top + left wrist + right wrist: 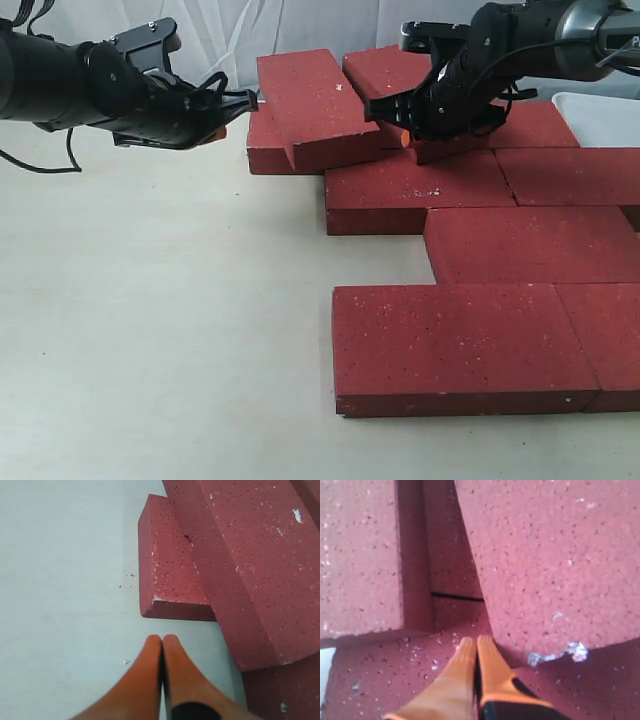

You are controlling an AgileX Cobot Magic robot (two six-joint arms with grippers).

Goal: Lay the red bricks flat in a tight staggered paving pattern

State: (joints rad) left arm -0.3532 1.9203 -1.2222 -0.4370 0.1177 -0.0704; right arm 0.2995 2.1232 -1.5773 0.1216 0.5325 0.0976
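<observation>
Exterior view: 9 dark red rectangular paving bricks with white specks (pixel 465 345) can be counted on the pale grey tabletop (pixel 150 330).
- 6 lie flat in staggered rows, edges touching, on the right half of the table.
- A 7th flat brick (pixel 262 148) sits at the rear left of the group.
- A tilted brick (pixel 315 105) leans across that 7th brick, 1 long edge propped up on it.
- Another raised brick (pixel 385 68) lies just to the right, close to the tilted one.

Left gripper (pixel 216 130): orange fingertips pressed together, nothing between them. It hovers just left of the 7th brick's end, not touching. The left wrist view confirms this: closed tips (pixel 162 642) above bare table, near the flat brick's corner (pixel 170 565), with the tilted brick (pixel 250 565) overlapping it.

Right gripper (pixel 403 141): also fully closed and empty, low between the 2 raised bricks. In the right wrist view its tips (pixel 476 642) sit at the other raised brick's chipped corner (pixel 545 555), over a flat brick face; contact cannot be determined.

White rounded object (pixel 605 115) at the right edge: possibly a container; contents not visible.
</observation>
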